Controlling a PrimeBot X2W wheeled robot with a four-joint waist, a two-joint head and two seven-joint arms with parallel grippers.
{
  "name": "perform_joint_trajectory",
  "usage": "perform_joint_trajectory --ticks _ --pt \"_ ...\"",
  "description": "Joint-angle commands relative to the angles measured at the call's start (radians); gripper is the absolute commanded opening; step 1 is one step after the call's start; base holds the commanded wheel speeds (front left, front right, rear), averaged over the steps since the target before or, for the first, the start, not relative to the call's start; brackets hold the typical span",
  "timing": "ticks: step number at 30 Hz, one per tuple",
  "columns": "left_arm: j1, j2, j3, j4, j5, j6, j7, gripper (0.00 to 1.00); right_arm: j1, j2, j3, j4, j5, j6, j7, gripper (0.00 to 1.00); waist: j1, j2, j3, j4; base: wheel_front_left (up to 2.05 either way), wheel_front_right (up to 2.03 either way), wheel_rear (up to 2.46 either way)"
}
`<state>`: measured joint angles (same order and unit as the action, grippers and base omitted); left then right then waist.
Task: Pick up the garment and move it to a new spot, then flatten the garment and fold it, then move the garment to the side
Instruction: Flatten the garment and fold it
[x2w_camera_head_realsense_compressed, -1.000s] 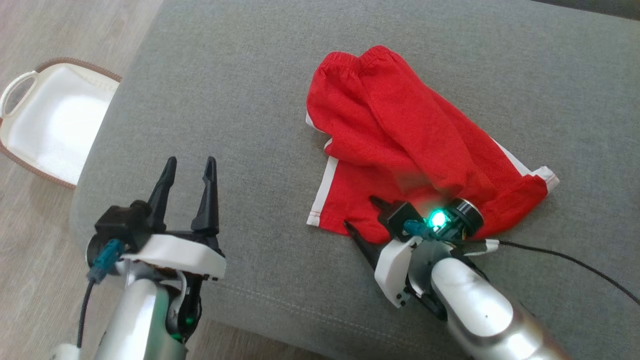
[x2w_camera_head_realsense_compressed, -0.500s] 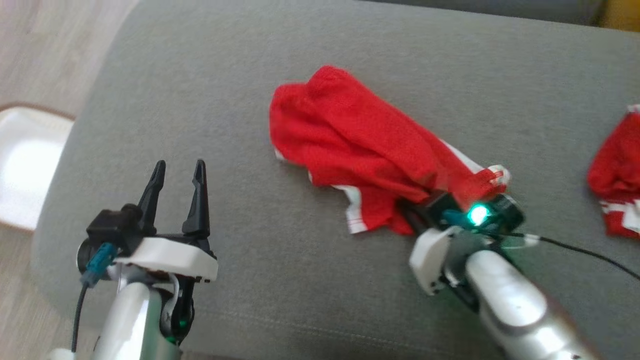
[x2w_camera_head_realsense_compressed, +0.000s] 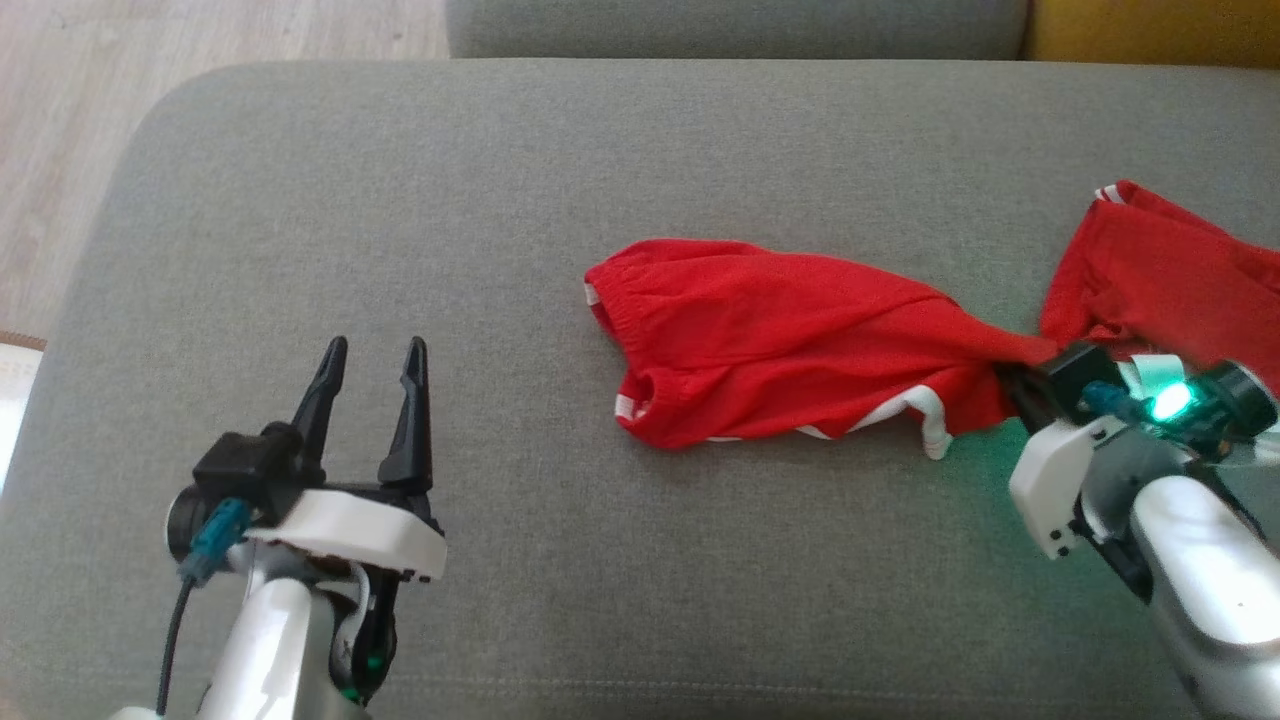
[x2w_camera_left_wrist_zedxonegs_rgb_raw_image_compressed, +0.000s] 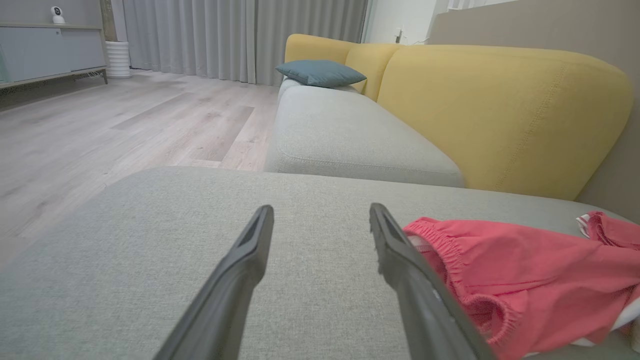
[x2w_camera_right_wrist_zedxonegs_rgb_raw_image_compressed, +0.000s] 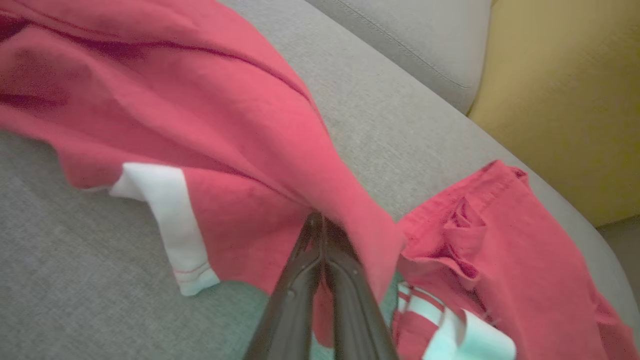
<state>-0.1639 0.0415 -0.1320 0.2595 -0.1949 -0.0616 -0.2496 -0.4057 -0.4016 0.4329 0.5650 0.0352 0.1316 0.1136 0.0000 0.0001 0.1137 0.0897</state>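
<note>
1. Where the grey sofa seat (x2w_camera_head_realsense_compressed: 480, 200) rounds off at its left end, a wooden floor (x2w_camera_head_realsense_compressed: 150, 60) shows beyond it at the far left.
2. The left gripper (x2w_camera_head_realsense_compressed: 377, 345) hangs over the near left part of the seat. Its two dark fingers are spread apart with nothing between them, pointing toward the far side.
3. The garment (x2w_camera_head_realsense_compressed: 780, 340), a pair of red shorts with white trim, lies on the seat right of the middle and well apart from the left gripper. Its elastic waistband faces left, and the cloth narrows toward the right into a gathered end.
4. The right gripper (x2w_camera_head_realsense_compressed: 1015, 385) sits at the near right, its fingers clenched on that gathered end. In the right wrist view the two fingers press together with red cloth draped over their tips.
5. A second red garment (x2w_camera_head_realsense_compressed: 1150, 270) with white stripes lies crumpled at the far right of the seat, just beside the grasped end.
6. A yellow backrest (x2w_camera_head_realsense_compressed: 1150, 30) stands at the far right corner.
</note>
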Motion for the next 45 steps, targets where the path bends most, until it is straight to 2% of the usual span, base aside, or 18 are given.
perform_joint_trajectory --ticks 1,2,3,8,11,12,18,21,23,26,30,39,42,45 --pt "-0.022 0.009 0.022 -0.034 0.002 0.001 -0.012 1.0 -0.022 -0.021 -0.005 -0.034 0.008 -0.001 0.006 0.0 0.0 -0.0001 -0.002 -0.004 0.0 0.0 0.0" --pt "-0.021 0.009 0.021 -0.034 0.002 0.002 -0.012 1.0 -0.02 -0.023 -0.014 -0.036 0.012 -0.001 0.009 0.0 0.0 -0.0001 -0.003 -0.006 0.0 0.0 0.0" --pt "-0.02 0.009 0.019 -0.033 0.002 0.002 -0.012 1.0 -0.017 -0.019 -0.025 -0.038 0.021 -0.001 0.009 1.0 0.0 -0.0001 -0.004 -0.007 0.0 0.0 0.0" --pt "-0.014 0.009 0.014 -0.031 0.003 0.003 -0.012 1.0 0.003 0.005 -0.068 -0.045 0.033 -0.001 0.008 1.0 0.0 -0.0001 -0.012 -0.01 0.0 0.0 0.0" --pt "-0.01 0.009 0.015 -0.032 0.006 0.004 -0.012 1.0 0.027 0.039 -0.129 -0.071 0.033 -0.001 -0.009 1.0 0.0 -0.0001 -0.018 -0.018 0.0 0.0 0.0" --pt "-0.009 0.009 0.019 -0.035 0.007 0.005 -0.012 1.0 0.049 0.078 -0.185 -0.104 0.04 -0.001 -0.025 1.0 0.0 -0.0001 -0.02 -0.028 0.0 0.0 0.0" --pt "-0.006 0.009 0.01 -0.046 0.006 0.001 -0.012 1.0 0.145 0.225 -0.353 -0.258 0.032 -0.001 -0.103 1.0 0.0 -0.0001 -0.026 -0.065 0.0 0.0 0.0" --pt "-0.008 0.009 -0.001 -0.053 -0.002 0.003 -0.012 1.0 0.229 0.318 -0.445 -0.376 0.029 -0.001 -0.173 1.0 0.0 -0.0001 -0.03 -0.083 0.0 0.0 0.0" --pt "-0.009 0.009 -0.007 -0.055 -0.005 0.002 -0.012 1.0 0.277 0.34 -0.464 -0.424 0.032 -0.001 -0.204 1.0 0.0 -0.0001 -0.03 -0.089 0.0 0.0 0.0" --pt "-0.008 0.009 -0.015 -0.056 -0.013 0.0 -0.012 1.0 0.346 0.35 -0.475 -0.467 0.07 -0.001 -0.254 1.0 0.0 -0.0001 -0.028 -0.097 0.0 0.0 0.0" --pt "-0.008 0.009 -0.025 -0.056 -0.021 -0.005 -0.012 1.0 0.407 0.351 -0.444 -0.461 0.108 -0.001 -0.307 1.0 0.0 -0.0001 -0.02 -0.103 0.0 0.0 0.0" --pt "-0.036 0.012 -0.06 -0.027 0.007 -0.037 -0.012 1.0 0.381 0.351 -0.444 -0.422 0.126 -0.001 -0.34 1.0 0.0 -0.0001 0.009 -0.105 0.0 0.0 0.0" --pt "-0.062 0.037 -0.121 0.012 0.051 -0.053 -0.012 1.0 0.368 0.351 -0.45 -0.417 0.126 -0.001 -0.345 1.0 0.0 -0.0001 0.026 -0.105 0.0 0.0 0.0" --pt "-0.103 0.09 -0.228 0.079 0.118 -0.064 -0.012 1.0 0.356 0.351 -0.449 -0.412 0.124 -0.001 -0.347 1.0 0.0 -0.0001 0.042 -0.111 0.0 0.0 0.0"
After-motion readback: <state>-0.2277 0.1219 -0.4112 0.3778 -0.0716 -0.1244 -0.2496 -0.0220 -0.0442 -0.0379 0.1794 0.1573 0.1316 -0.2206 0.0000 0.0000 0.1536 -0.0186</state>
